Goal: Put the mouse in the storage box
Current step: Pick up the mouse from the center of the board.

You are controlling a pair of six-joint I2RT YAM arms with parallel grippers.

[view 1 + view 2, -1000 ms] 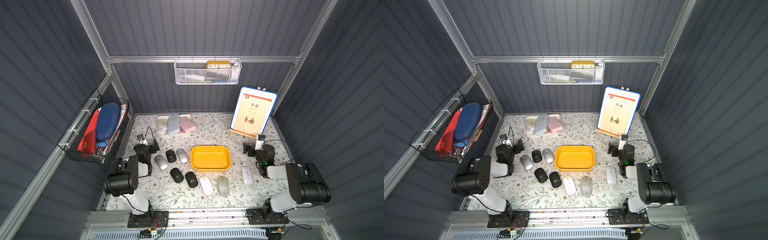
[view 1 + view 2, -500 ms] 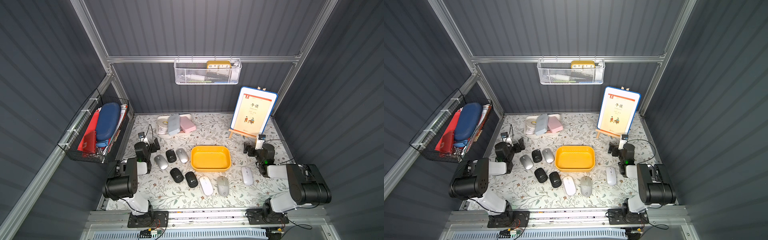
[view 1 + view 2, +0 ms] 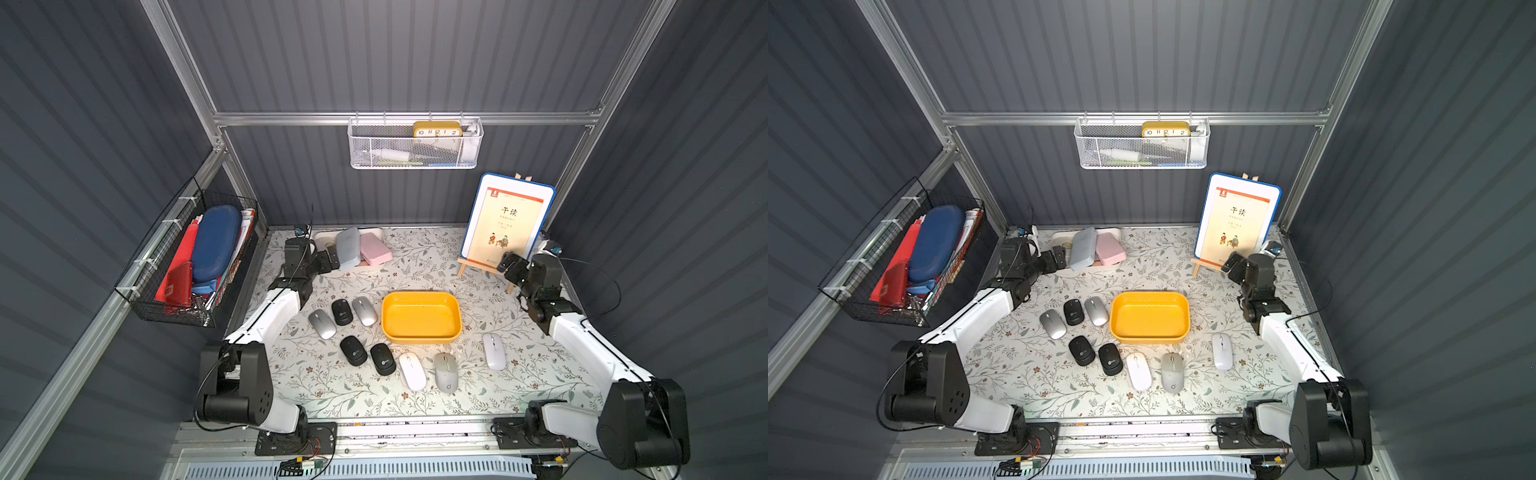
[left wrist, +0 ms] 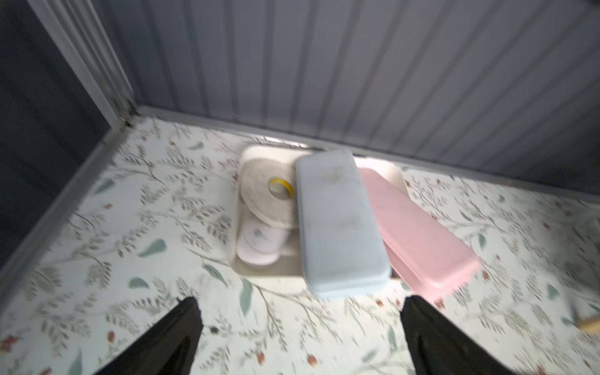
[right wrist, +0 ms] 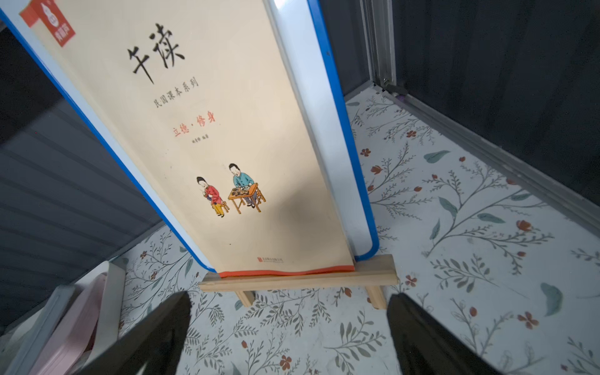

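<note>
While its jaws stand wide apart with nothing between them, my left tool (image 4: 300, 298) hovers over the desk (image 4: 130, 227), facing a white tray (image 4: 269, 276) of tape rolls (image 4: 266, 191) and cases (image 4: 337, 220) in the back corner. My right tool (image 5: 289, 294), equally apart and empty, faces a book (image 5: 227, 146) on a wooden easel (image 5: 298, 281). Between the two, the yellow storage box (image 3: 420, 337) sits empty mid-desk. Eight mice (image 3: 382, 359) lie around its left and near sides, from a silver mouse (image 3: 322, 324) to a white mouse (image 3: 493, 351). None is inside, so the whole task remains. Compared with a second ago, both tools have risen higher, away from the mice. Box and mice have not moved.
</note>
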